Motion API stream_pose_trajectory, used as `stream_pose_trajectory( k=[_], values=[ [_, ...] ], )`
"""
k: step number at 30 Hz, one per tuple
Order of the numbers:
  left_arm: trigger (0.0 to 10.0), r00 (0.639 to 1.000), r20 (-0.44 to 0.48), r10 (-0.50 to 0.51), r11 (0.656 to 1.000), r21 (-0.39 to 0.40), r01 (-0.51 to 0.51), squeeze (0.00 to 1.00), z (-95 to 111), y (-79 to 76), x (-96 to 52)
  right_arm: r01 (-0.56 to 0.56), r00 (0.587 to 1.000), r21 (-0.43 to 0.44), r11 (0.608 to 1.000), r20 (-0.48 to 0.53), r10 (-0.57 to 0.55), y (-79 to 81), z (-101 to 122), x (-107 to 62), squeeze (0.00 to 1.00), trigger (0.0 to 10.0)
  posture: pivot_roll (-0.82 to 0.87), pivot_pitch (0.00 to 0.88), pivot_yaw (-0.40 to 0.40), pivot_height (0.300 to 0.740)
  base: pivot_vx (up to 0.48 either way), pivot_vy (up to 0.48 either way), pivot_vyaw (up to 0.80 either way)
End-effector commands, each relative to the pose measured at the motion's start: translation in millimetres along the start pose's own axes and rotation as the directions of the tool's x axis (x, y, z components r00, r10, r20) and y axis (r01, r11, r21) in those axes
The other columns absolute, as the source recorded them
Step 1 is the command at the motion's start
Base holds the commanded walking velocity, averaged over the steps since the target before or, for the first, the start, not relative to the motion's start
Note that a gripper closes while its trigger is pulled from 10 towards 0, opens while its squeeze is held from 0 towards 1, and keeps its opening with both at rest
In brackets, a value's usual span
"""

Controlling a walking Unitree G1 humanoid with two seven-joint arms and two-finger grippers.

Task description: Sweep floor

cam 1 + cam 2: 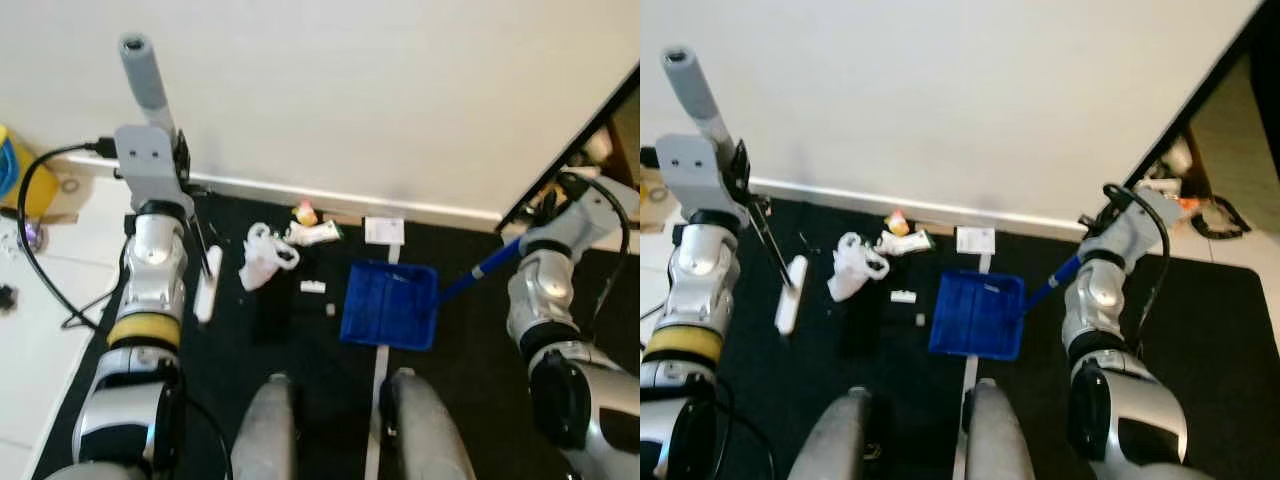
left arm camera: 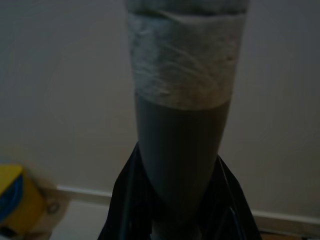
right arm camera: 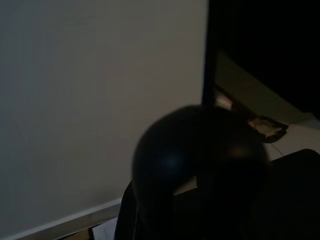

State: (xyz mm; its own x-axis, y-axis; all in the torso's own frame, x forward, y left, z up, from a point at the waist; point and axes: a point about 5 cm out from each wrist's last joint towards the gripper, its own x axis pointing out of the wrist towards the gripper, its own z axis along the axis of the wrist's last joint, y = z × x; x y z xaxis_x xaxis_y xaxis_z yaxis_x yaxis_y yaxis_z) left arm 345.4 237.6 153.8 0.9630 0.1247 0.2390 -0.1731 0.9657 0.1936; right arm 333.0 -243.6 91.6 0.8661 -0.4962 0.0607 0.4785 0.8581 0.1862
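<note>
Trash lies left of the blue dustpan, whose handle the right gripper pinches, while the left gripper pinches the broom, ready to push right.

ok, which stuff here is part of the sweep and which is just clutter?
Job: broom in left gripper; blue dustpan, handle in right gripper; litter to sweep: white bag, wrappers, paper scrap.

Lying about: yellow container, black cable.
</note>
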Motion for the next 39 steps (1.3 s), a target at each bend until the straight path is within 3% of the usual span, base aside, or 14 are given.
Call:
stream_pose_trajectory(
  k=[1,10,30,39],
  values=[
    [10.0,0.999,-0.009,0.032,0.998,0.059,-0.031,0.0,0.9,10.7,3.5,0.01,1.0,0.007,1.0,0.023,-0.01,-1.7,2.4,0.1,0.0,10.0,0.04,0.148,0.0,0.731,0.0,-0.48,0.0],
    [10.0,0.998,-0.043,0.05,0.996,0.07,-0.047,0.0,-1.6,8.3,7.6,0.02,0.999,0.003,1.0,0.025,-0.02,-4.8,1.7,-0.8,0.0,10.0,0.04,0.148,0.003,0.731,0.0,-0.429,0.0],
    [10.0,0.991,-0.105,0.086,0.995,0.051,-0.081,0.0,-16.8,13.9,-1.6,0.011,0.999,-0.015,1.0,0.035,-0.01,-5.5,7.2,4.0,0.0,10.0,0.04,0.156,-0.023,0.731,0.0,0.0,0.0],
    [10.0,0.979,-0.152,0.138,0.99,0.054,-0.131,0.0,-24.5,15.5,-4.1,-0.002,0.999,-0.024,1.0,0.038,0.003,-3.1,10.1,6.5,0.0,10.0,0.04,0.158,-0.033,0.731,0.0,-0.298,0.0]
  ],
)
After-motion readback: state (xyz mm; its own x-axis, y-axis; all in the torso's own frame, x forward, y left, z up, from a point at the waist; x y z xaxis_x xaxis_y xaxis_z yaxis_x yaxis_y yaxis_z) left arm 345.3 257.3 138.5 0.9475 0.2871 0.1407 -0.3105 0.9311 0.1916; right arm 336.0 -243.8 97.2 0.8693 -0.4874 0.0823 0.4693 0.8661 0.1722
